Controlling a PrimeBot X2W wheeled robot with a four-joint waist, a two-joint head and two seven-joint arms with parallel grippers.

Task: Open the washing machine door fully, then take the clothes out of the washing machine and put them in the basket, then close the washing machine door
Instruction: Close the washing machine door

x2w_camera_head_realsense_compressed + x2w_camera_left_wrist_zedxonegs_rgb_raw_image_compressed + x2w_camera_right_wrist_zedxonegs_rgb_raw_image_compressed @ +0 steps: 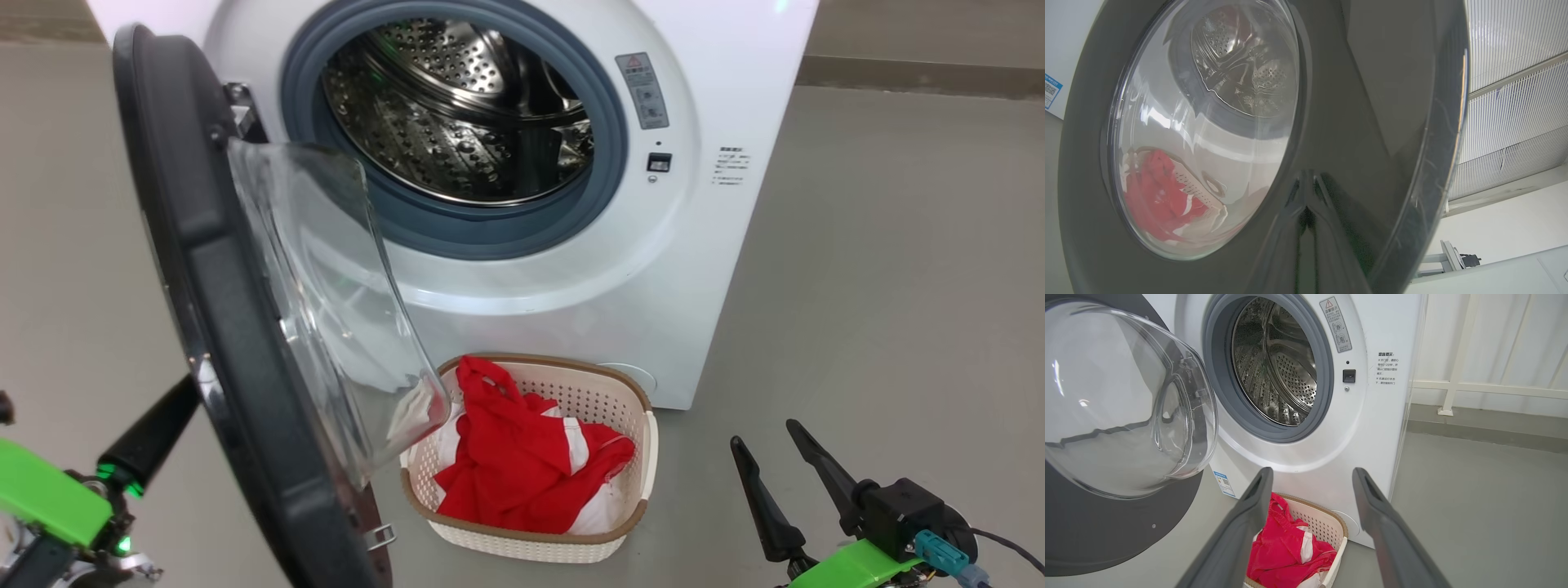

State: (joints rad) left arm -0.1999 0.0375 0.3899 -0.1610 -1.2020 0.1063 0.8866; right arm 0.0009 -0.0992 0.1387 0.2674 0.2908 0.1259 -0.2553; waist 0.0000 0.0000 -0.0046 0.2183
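We see a plain grey floor (pixel 898 286) that meets the wall at a darker skirting (pixel 922 77). From the right wrist we see a pale ribbed wall (pixel 1515 335) above that skirting, with a white rail (pixel 1490 388) and its post (pixel 1457 363) just before it. From the left wrist we see white slatted panels (pixel 1515 102) above a plain white wall (pixel 1494 228). Low against that wall is a small white stand (pixel 1447 253) carrying a dark part we cannot make out.

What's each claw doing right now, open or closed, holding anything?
Left claw: closed, holding nothing, partly hidden behind the door.
Right claw: open, holding nothing.
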